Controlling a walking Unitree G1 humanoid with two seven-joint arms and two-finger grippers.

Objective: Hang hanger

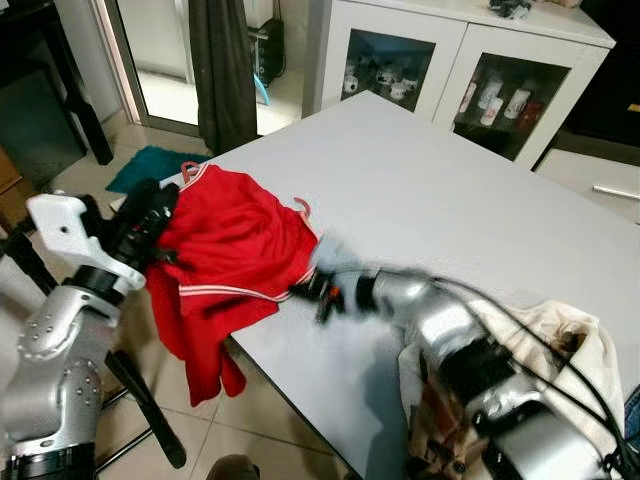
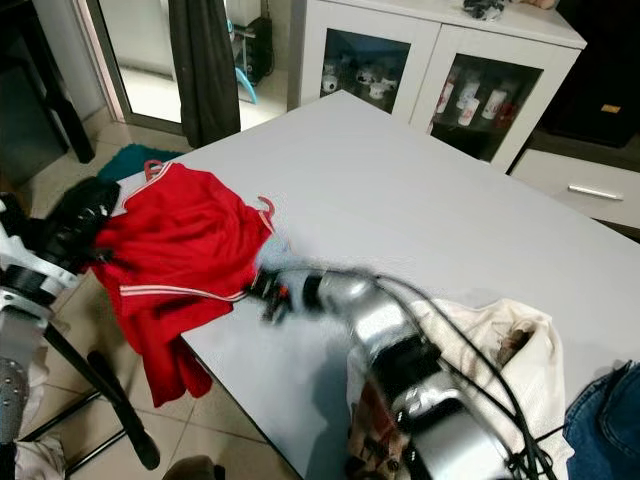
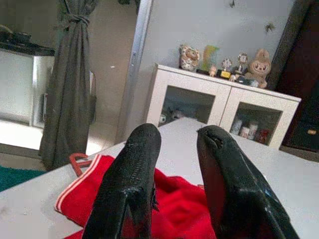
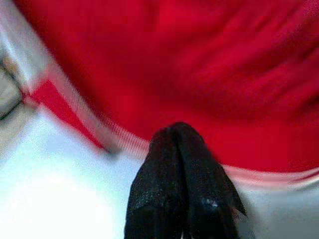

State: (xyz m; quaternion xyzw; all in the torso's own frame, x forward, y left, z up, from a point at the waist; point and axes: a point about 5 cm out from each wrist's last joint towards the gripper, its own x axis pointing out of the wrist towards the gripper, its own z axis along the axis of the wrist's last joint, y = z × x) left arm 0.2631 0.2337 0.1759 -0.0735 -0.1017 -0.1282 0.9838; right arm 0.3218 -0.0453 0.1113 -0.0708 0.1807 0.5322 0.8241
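I'm looking at the white table (image 1: 450, 190), where a red garment (image 1: 225, 250) is draping over the near-left edge, with red hanger hooks (image 1: 301, 207) poking out at its top. My left gripper (image 1: 150, 220) is sitting at the garment's left side, fingers apart. My right gripper (image 1: 312, 290) is blurring at the garment's striped hem, fingers pressed together.

We see the right gripper (image 1: 312, 289) smeared by motion blur at the hem of the red garment (image 1: 228, 250), and its wrist view blurs that cloth just ahead of the closed jaws. The hanger (image 1: 301, 206) lies mostly buried under the garment, two small red ends poking out. The left gripper (image 1: 152, 222) is in full view in front of the cloth.
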